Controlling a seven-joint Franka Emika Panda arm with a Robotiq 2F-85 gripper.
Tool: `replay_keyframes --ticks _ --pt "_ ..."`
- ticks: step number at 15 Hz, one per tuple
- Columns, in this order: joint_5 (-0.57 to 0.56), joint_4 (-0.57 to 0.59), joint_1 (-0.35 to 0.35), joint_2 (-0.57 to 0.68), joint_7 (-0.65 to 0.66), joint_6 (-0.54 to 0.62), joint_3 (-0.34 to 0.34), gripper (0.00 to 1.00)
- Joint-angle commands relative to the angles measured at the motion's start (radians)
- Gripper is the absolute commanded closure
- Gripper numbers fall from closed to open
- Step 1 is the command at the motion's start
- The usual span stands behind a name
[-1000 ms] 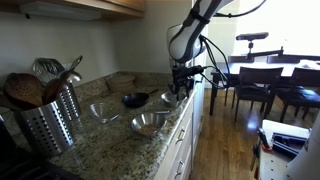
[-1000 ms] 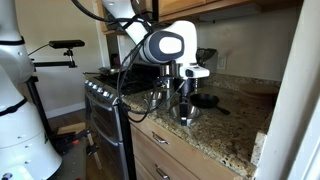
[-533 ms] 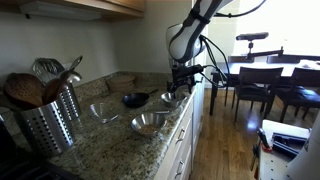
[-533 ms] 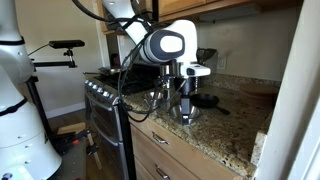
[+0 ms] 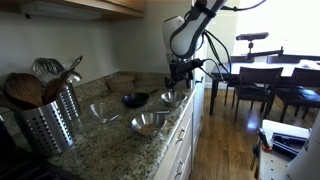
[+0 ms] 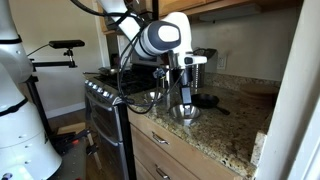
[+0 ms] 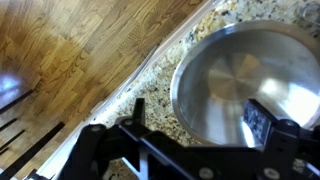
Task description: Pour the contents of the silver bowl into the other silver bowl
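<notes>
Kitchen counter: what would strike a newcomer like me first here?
The white-and-black robot arm bends over the speckled granite counter, its open gripper hanging above a small shiny steel bowl at the counter's edge. Next come the wider mirror-shiny steel bowl nearer the camera and the perforated steel utensil holder full of wooden spoons.

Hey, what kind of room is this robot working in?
Most likely a home kitchen. There is a speckled granite countertop, a full steel utensil holder standing on it, and a stove beside the counter. Dining chairs stand just beyond, which suggests a house rather than a lab.
</notes>
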Motion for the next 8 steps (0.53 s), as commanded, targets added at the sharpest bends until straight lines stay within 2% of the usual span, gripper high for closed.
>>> replay_keyframes --ticks 1,6,7,8 --pt "-0.080 -0.072 0.028 -0.116 0.055 -0.057 0.015 0.00" --pt "-0.098 -0.109 0.022 -0.198 0.058 -0.129 0.073 0.00" --pt "-0.070 -0.058 0.008 -0.128 0.022 -0.100 0.071 0.00" --pt "-0.070 -0.065 0.008 -0.143 0.022 -0.110 0.080 0.00"
